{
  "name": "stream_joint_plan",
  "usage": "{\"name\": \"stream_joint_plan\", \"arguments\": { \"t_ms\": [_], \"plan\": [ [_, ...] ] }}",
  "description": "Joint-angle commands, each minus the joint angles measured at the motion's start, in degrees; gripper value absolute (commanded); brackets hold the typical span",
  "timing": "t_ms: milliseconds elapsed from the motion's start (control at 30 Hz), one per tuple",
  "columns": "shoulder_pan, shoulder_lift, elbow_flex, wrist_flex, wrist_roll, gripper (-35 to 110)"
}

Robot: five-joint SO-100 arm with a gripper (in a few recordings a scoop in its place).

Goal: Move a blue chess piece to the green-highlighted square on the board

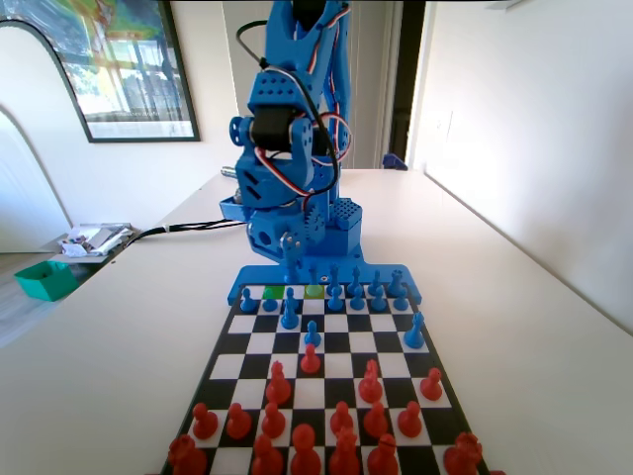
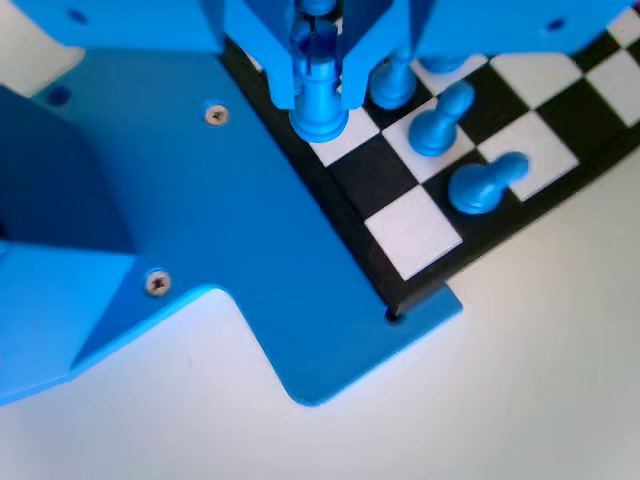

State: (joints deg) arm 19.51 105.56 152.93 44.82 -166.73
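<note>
The hand hangs from twelve o'clock in the wrist view with its two jaws clamped on a blue chess piece, a castle-topped one that looks like a rook, whose round base sits on or just above a white square at the board's back edge, beside the blue base plate. In the fixed view the hand is low over the back row, and the green-highlighted squares lie there, one at about twelve o'clock from the lone advanced blue pawn and another just beside the arm at ten o'clock. The chief risk, as I judge it, is crowding: blue pieces stand close at three and four o'clock from the held rook, so a sideways carry at low height could knock them over. A release before the base is flat could leave the rook tilted or straddling two squares. Whether it is over the green square cannot be told from the wrist view.
</note>
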Motion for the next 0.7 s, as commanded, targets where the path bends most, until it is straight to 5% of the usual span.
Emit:
{"name": "stream_joint_plan", "arguments": {
  "t_ms": [0,667],
  "plan": [
    [-1.3,3.3,0.7,-0.9,-0.4,1],
    [0.1,2.5,3.3,-6.7,-0.7,5]
  ]
}}
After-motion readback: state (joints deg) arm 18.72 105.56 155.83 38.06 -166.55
